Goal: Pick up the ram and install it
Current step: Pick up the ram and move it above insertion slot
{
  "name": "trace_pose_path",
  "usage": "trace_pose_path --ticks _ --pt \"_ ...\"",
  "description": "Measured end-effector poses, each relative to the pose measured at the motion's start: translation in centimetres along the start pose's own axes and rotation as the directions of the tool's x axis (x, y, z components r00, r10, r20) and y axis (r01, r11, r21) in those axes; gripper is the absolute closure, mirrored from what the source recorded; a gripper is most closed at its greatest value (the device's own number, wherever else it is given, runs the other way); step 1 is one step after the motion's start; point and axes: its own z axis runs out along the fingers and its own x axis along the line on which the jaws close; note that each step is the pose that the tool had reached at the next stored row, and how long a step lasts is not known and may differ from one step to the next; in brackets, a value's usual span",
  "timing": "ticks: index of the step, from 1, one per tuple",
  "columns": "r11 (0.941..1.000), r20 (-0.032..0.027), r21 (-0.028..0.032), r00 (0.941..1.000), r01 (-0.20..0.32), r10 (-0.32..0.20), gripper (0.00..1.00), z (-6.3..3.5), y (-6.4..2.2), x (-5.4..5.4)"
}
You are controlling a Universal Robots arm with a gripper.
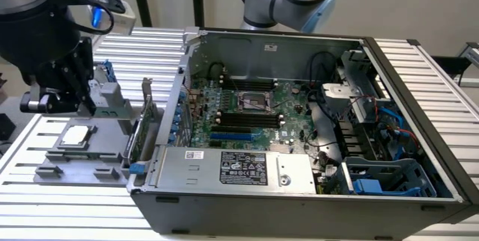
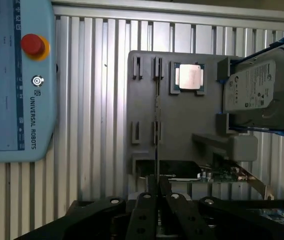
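The ram appears edge-on in the wrist view as a thin stick running out from between my fingers. My gripper is shut on it, over the grey parts tray. The stick lines up with the tray's narrow slot holders; whether it is clear of them I cannot tell. In the exterior view my gripper hangs above that tray at the exterior view's left, beside the open computer case. The black memory slots lie in the middle of the motherboard.
On the tray sit a square silver processor, a hard drive in blue rails and a green expansion card. A teach pendant lies on the slatted table. The case wall rises between tray and motherboard.
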Motion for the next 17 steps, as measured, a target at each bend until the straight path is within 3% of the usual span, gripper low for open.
trace_pose_path --ticks 10,17 --pt "1.0 0.0353 -0.0009 0.9994 0.002 -0.002 0.87 -2.46 -4.46 -0.2" --pt "1.0 0.0483 -0.0039 0.9988 0.003 -0.002 0.87 -3.19 -7.57 -0.2"
